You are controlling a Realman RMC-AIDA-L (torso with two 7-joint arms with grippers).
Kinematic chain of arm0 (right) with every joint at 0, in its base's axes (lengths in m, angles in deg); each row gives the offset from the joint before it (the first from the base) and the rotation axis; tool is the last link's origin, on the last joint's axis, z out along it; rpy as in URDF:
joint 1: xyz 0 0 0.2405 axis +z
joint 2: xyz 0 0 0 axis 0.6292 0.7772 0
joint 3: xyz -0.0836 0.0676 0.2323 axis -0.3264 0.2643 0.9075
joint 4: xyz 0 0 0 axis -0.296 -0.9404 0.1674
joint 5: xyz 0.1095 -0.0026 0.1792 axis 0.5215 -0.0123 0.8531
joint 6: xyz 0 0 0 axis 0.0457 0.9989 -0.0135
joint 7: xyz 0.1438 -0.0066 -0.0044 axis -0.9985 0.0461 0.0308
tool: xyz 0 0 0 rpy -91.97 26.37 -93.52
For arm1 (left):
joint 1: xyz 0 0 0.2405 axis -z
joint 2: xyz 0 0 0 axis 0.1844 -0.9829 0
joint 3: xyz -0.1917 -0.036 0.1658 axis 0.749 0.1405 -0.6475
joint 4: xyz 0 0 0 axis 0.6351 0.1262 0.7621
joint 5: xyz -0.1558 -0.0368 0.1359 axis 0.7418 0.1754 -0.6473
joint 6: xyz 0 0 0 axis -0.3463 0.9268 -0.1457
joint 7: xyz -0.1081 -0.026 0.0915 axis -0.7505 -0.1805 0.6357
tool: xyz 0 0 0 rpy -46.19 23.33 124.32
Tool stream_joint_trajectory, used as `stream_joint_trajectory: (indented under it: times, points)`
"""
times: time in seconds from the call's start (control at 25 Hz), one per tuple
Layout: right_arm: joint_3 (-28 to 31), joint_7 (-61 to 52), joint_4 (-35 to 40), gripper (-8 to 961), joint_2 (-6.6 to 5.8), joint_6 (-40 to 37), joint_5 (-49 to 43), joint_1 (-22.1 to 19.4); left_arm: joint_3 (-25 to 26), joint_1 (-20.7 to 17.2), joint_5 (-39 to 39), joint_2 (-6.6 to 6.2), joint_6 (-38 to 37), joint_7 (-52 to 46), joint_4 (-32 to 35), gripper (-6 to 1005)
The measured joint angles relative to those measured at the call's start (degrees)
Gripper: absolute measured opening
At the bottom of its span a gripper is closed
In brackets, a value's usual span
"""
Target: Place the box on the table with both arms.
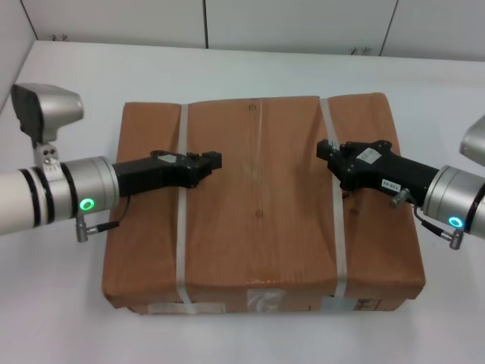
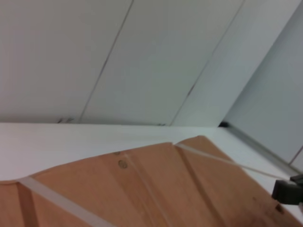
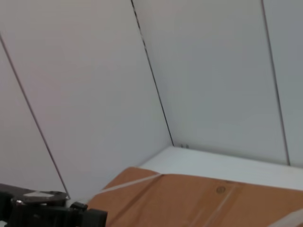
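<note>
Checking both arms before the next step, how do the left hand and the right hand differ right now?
The left hand reaches past the left strap toward the box's middle; the right hand stops at the right strap. The left hand points straight across; the right hand angles up toward the far edge. Both are black and sit over the box top.

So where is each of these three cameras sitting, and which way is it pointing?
Head view: on the robot's head, looking forward and down at the box on the table; both arms reach in, left gripper and right gripper over the box top.
Left wrist view: on the left arm, looking low across the box toward the wall; the right gripper shows at the edge.
Right wrist view: on the right arm, looking across the box toward the wall; the left gripper shows in a corner.
All three share the box and table.
</note>
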Motion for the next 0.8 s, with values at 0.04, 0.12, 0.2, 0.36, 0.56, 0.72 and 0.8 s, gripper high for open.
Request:
stream_joint_trajectory:
  times: [0.04, 0.12, 0.2, 0.36, 0.56, 0.72, 0.8]
  points:
    - [-0.01, -0.01, -0.48, 81, -0.01, 0.92, 0.00, 0.33, 0.00, 0.08, -0.16, 0.26, 0.86, 0.31, -0.01, 61]
    - [-0.03, -0.01, -1.53, 83, -0.01, 2.53, -0.01, 1.03, 0.00, 0.37, -0.40, 0.94, 2.87, 1.22, -0.08, 61]
    - [-0.05, -0.02, -2.54, 85, -0.01, 4.12, -0.04, 1.72, 0.01, 0.59, -0.44, 1.43, 4.66, 2.22, -0.19, 61]
    - [-0.06, -0.03, -4.09, 89, 0.00, 6.71, -0.16, 2.87, 0.01, 0.74, -0.50, 1.78, 6.84, 3.68, -0.27, 61]
    - [-0.05, -0.03, -5.22, 95, 0.00, 8.65, -0.20, 3.50, -0.12, 1.15, -0.52, 1.96, 9.64, 5.15, -0.85, 60]
    - [-0.03, -0.07, -5.37, 99, 0.00, 9.63, -0.23, 3.57, -1.76, 2.56, -0.42, 2.18, 12.86, 5.70, -2.12, 60]
    - [-0.04, -0.33, -5.72, 101, -0.01, 10.19, -0.23, 3.97, -2.58, 2.74, -0.34, 2.22, 13.59, 5.76, -2.22, 60]
